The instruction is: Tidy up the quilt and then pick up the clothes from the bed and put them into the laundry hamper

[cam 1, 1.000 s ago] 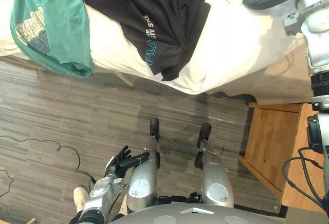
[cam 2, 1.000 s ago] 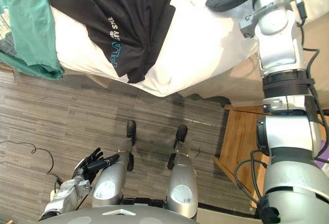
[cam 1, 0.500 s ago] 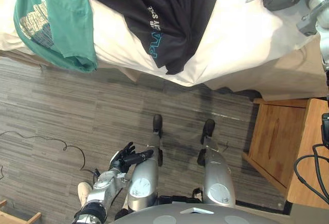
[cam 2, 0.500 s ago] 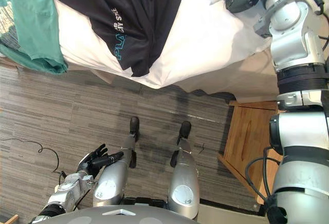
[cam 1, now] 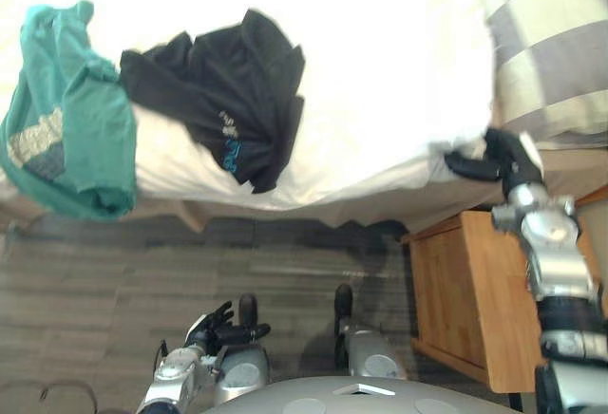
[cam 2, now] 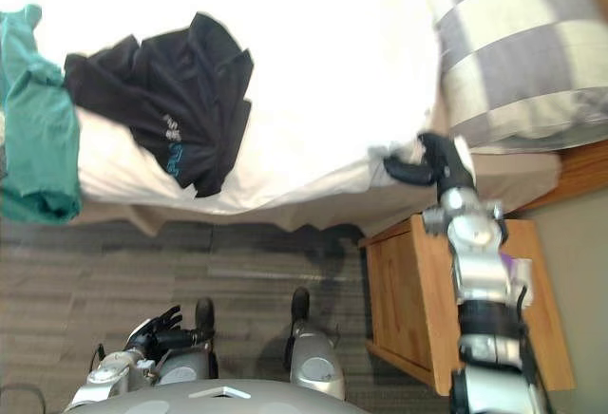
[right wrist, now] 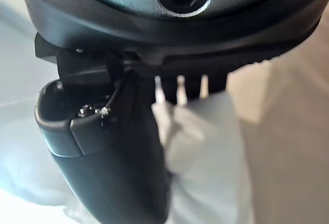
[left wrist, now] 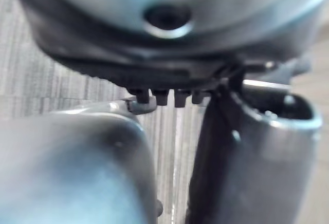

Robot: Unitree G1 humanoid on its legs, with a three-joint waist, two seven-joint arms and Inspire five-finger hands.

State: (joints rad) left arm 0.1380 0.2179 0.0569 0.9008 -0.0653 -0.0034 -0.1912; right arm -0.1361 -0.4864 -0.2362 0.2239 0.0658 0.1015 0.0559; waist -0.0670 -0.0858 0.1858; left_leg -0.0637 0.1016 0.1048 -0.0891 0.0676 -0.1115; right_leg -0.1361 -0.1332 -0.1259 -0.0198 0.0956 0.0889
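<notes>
White-covered bed (cam 1: 380, 63), wooden nightstand (cam 1: 470, 291) beside, grey plank floor (cam 1: 95, 281).

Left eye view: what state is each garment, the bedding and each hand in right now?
white quilt: spread flat on the bed, corner gripped.
black T-shirt: crumpled on the quilt, lower end hanging over the bed's edge.
teal T-shirt: draped over the bed's edge.
grey-and-white checked pillow: lying flat at the bed's head.
right hand: shut on the quilt's corner.
left hand: open, low, holding nothing.

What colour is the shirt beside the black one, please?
The shirt is teal green; left eye view.
</notes>
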